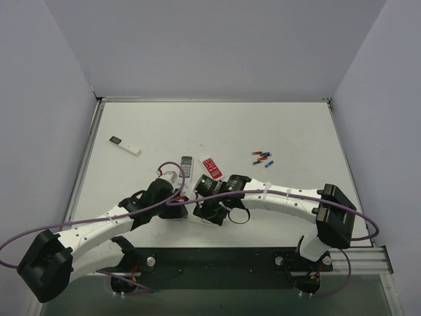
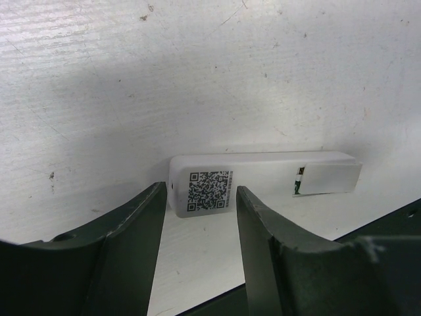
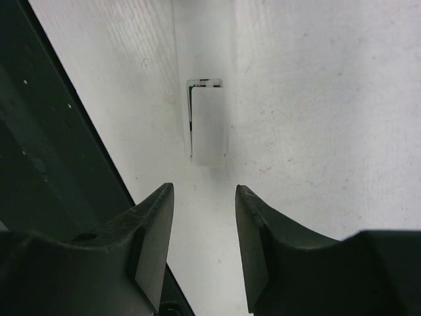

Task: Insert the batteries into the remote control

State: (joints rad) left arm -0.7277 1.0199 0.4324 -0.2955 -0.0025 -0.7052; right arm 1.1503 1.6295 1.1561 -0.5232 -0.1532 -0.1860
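Scuffed white tabletop (image 1: 276, 125), boxed in by plain grey walls (image 1: 217, 46); lying on it back-up, just beyond the tips of the left gripper (image 2: 200, 214), the remote control (image 2: 263, 176), with a QR sticker (image 2: 210, 191) at the left end and the battery cover (image 3: 207, 125) at the right end, seemingly slid a little ajar; right gripper (image 3: 204, 210) facing that cover end-on; both sets of jaws moderately parted, gripping nothing; well apart to the right, the batteries (image 1: 263, 158), loose in a small cluster; remote control probably light, stiff, smooth plastic, apt to skate on the table; best pinched across the narrow width on the long edges, clear of the thin cover; batteries tiny, hard, likely to roll; best taken across the barrel.
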